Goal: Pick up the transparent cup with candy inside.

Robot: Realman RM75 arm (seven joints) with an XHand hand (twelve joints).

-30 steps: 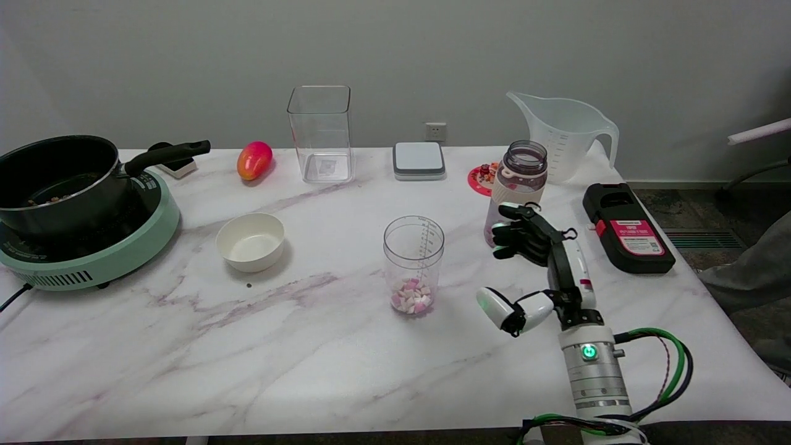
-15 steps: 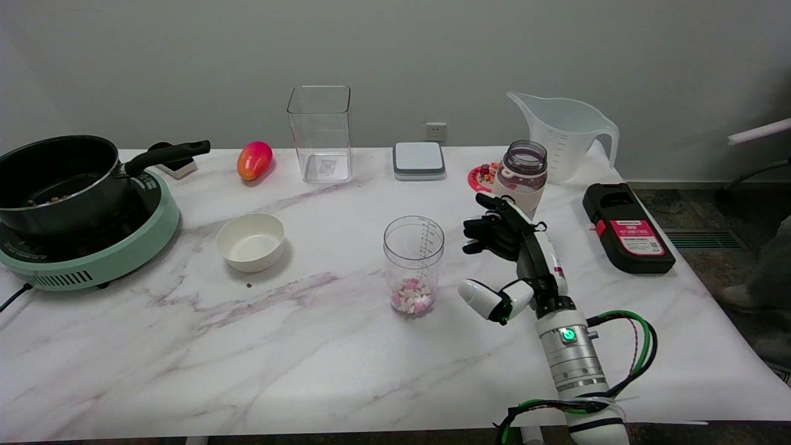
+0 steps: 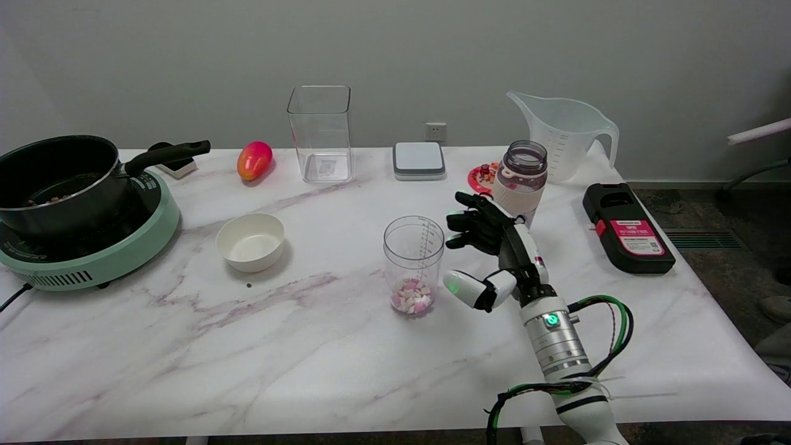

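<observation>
One right hand [image 3: 488,253] is hovering just right of the clear plastic measuring cup with pink-white candy [image 3: 413,264] standing mid-table, fingers spread wide and holding nothing, thumb low, probably shaping to wrap its side

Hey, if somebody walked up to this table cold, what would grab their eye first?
Most likely the robot's right hand, fingers spread and holding nothing, just right of the transparent cup with candy at mid-table. Next the black pot on the mint-green induction cooker at far left. Then the red-orange mango near the back edge, beside the tall clear square container.
</observation>
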